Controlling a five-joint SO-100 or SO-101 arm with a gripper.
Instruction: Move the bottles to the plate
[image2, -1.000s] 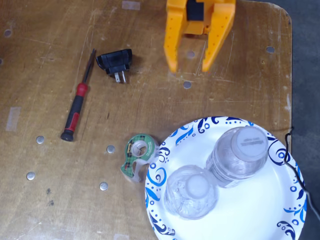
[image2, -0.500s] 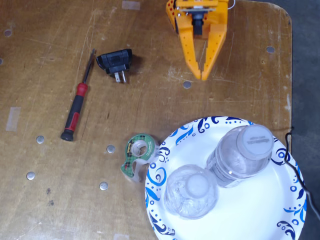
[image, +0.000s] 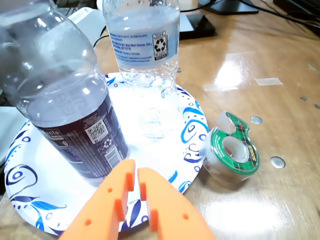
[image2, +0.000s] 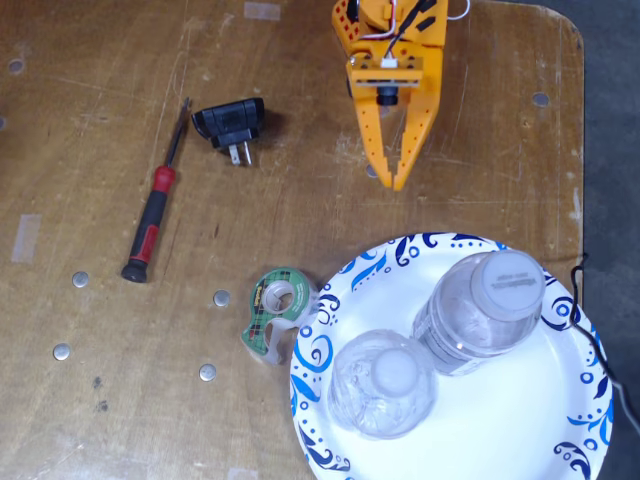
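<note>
Both bottles stand upright on the white plate (image2: 520, 420) with blue swirls. The wide-capped bottle (image2: 482, 310) is toward the plate's upper right in the fixed view; the crinkled small-capped bottle (image2: 383, 384) is lower left of it. In the wrist view the dark-labelled bottle (image: 65, 105) is near left, the other bottle (image: 145, 45) behind it, and the plate (image: 190, 125) under both. My orange gripper (image2: 397, 182) is shut and empty, hovering over the table above the plate. Its closed fingertips (image: 134, 172) show at the bottom of the wrist view.
A green tape dispenser (image2: 275, 310) lies against the plate's left rim, also in the wrist view as the tape dispenser (image: 232, 150). A red-handled screwdriver (image2: 155, 210) and a black plug (image2: 232, 125) lie at upper left. The table's right edge (image2: 583, 150) is close.
The gripper went from wide open to shut and has stretched down toward the plate. Bottles and plate have stayed put.
</note>
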